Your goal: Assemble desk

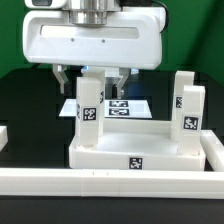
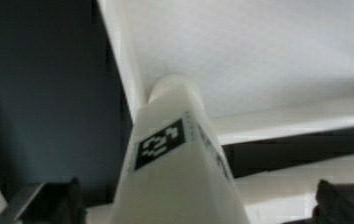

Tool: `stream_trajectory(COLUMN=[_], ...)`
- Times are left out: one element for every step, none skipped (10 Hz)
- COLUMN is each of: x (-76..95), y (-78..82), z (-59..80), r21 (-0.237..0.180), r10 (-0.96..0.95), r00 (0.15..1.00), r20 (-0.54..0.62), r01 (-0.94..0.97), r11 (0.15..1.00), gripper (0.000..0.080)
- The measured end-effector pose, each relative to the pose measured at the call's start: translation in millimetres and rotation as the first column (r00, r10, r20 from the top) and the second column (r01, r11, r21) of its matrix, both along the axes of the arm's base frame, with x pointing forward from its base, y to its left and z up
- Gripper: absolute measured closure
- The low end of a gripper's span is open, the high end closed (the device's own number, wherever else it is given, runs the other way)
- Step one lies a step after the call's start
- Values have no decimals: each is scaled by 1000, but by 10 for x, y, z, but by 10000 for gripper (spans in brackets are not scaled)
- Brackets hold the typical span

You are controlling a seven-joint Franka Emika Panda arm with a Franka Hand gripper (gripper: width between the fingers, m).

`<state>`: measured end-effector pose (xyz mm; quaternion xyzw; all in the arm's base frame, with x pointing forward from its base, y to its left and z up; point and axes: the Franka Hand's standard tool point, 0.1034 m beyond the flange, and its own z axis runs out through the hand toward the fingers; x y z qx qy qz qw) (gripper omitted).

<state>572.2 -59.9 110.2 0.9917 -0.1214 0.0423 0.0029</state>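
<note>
Three leg blocks stand upright on the desk top: one near the corner at the exterior view's left, two at the right. The gripper hangs over the left leg with its jaws fully spread, holding nothing; the wrist view shows the leg centred between the fingertips. For a sound regrasp, descend straight, keep the block centred, and close evenly so it stays plumb. The marker board lies behind on the table.
</note>
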Motion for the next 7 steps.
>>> stream_trajectory(x=[-3,-2,-2,-1,-3,-5,-7], y=[-10,-10,-14,-22,-29,-34,-57], z=[-2,1,7,11,9,8,8], r21=[-13,-24,-36,-45,-49,-50,-54], r10=[106,183,271,347,395,411,475], r00=[994,983,962,937,918,911,879], r20=[-5,-10,-17,-26,-31,-33,-38], r01=[-106,-184,-271,-348,-397,-412,-476], r11=[994,983,962,936,917,910,878], gripper=[151,151,151,151,151,151,151])
